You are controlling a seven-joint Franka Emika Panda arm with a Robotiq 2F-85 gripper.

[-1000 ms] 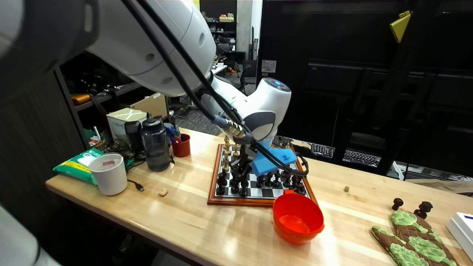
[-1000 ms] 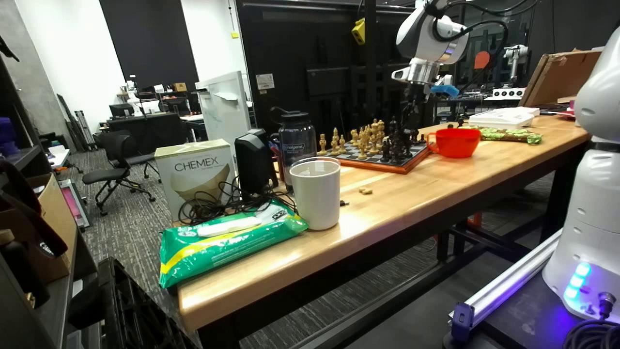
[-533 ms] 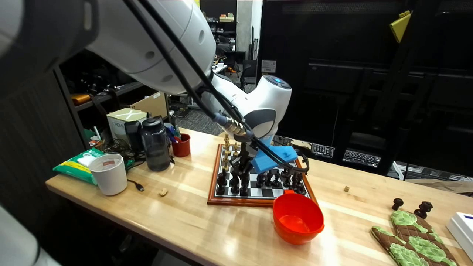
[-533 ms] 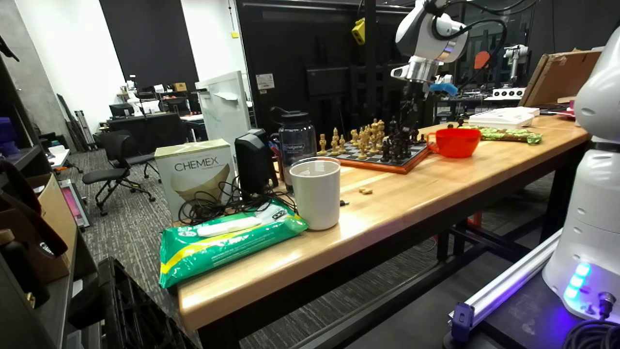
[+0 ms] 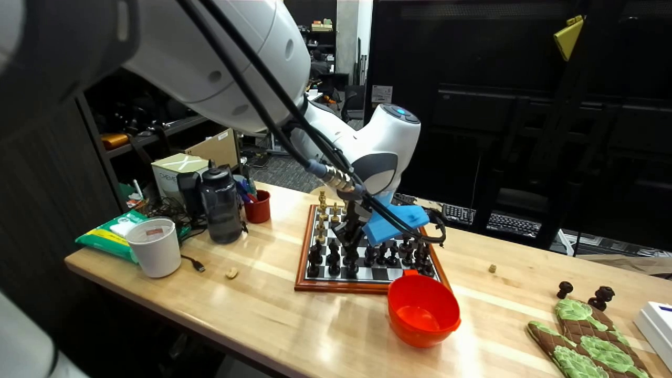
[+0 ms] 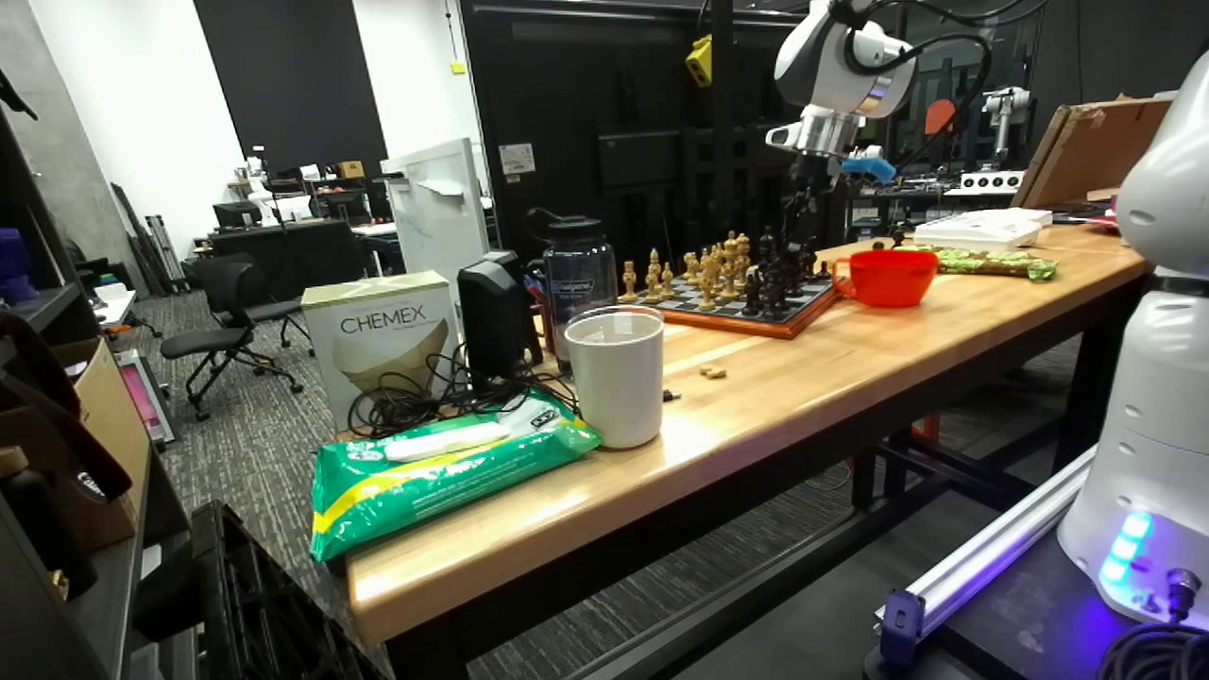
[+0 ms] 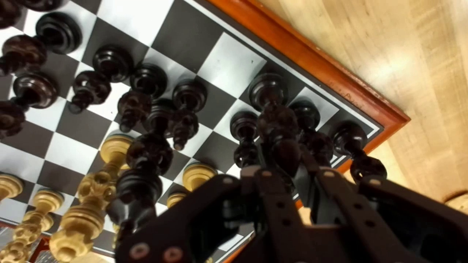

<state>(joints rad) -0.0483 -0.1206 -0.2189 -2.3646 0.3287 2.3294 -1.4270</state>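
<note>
My gripper (image 7: 283, 153) is shut on a tall dark chess piece (image 7: 278, 120), its fingers on either side of the piece's head in the wrist view. In an exterior view that dark piece (image 5: 352, 265) shows below the gripper (image 5: 350, 242), over the near part of the chessboard (image 5: 336, 286). Whether its base touches a square, I cannot tell. Other dark pieces (image 7: 349, 137) crowd close on both sides. Several pale pieces (image 6: 727, 260) stand farther across the board, and a tall dark piece (image 7: 148, 157) rises among them in the wrist view.
A red cup (image 5: 422, 315) stands against the board's near corner. Two dark pieces (image 5: 565, 289) lie by a patterned oven mitt (image 5: 593, 341). A white cup (image 6: 616, 378), a dark bottle (image 6: 578, 274), a box (image 6: 383, 331) and a green wipes pack (image 6: 453, 463) occupy the table's other end.
In an exterior view, my gripper has shifted slightly right and up. The dark piece below it has shifted right as well, while the neighbouring pieces and the red cup have stayed put.
</note>
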